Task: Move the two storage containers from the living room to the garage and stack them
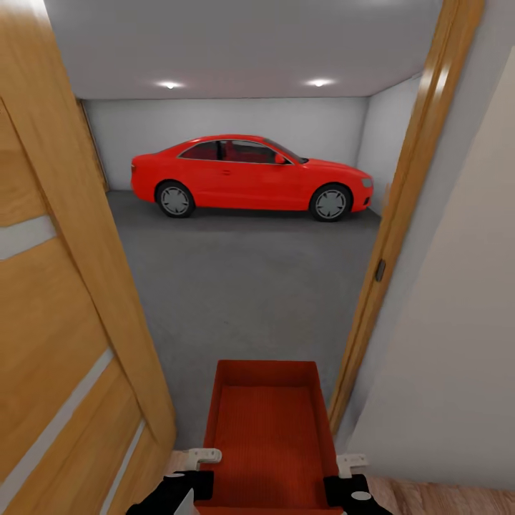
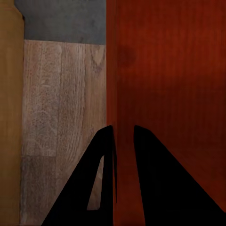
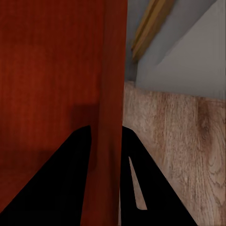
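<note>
From the head camera, an orange-red, lidless rectangular storage container (image 1: 268,429) with a finely ribbed bottom is carried low in front of the robot, in the doorway between an open honey-wood door with frosted strips (image 1: 64,315) and a wooden door frame (image 1: 400,214). Beyond lie the garage's dark grey concrete floor (image 1: 243,286), white-grey walls and a parked red coupe (image 1: 250,177).

The left wrist view adds the left gripper (image 2: 124,136), its black fingers clamped astride the container's thin side wall, with light wood-plank flooring (image 2: 61,108) underneath. The right wrist view shows the right gripper (image 3: 106,136) pinching the opposite wall likewise.

In the head view both grippers are cut off at the lower edge, as is the container's near end. No writing is legible anywhere.
</note>
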Available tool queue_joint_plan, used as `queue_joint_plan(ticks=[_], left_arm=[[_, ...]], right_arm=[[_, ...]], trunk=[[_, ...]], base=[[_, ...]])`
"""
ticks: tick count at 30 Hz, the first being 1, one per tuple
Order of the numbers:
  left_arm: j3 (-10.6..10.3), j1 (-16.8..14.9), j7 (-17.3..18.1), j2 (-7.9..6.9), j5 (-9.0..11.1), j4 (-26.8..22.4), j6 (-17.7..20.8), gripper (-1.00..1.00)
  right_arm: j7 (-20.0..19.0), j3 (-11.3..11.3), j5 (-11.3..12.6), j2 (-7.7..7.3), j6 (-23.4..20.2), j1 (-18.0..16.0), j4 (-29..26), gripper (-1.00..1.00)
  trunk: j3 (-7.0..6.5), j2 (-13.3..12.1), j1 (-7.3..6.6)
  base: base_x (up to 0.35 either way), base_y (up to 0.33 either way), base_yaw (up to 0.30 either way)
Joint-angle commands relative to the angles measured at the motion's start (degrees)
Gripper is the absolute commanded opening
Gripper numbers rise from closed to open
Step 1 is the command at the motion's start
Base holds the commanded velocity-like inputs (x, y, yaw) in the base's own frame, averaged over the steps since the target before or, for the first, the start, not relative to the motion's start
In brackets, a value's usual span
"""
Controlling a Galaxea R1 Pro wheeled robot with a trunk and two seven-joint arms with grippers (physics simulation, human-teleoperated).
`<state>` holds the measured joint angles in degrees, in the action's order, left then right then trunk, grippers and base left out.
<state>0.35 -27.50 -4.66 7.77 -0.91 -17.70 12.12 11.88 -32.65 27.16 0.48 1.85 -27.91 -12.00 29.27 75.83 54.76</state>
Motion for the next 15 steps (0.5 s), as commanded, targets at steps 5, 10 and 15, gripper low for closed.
queue_joint_plan(ticks=[5, 10, 15], left_arm=[[-0.6, 0.0, -0.5, 0.05, -0.1, -0.3, 0.0, -1.00], [-0.6, 0.0, -0.5, 0.05, -0.1, -0.3, -0.1, -1.00], [-0.6, 0.0, -0.5, 0.05, -0.1, -0.3, -0.2, -1.00]], right_arm=[[1.2, -0.2, 1.5, 0.01, 0.3, 0.0, 0.3, -1.00], [1.2, -0.2, 1.5, 0.01, 0.3, 0.0, 0.3, -1.00], [1.2, -0.2, 1.5, 0.00, 0.3, 0.0, 0.3, -1.00]], trunk=[[0.05, 0.0, 0.01], [0.05, 0.0, 0.01], [0.05, 0.0, 0.01]], base=[[0.063, 0.075, 0.000], [0.006, 0.007, 0.000], [0.000, 0.000, 0.000]])
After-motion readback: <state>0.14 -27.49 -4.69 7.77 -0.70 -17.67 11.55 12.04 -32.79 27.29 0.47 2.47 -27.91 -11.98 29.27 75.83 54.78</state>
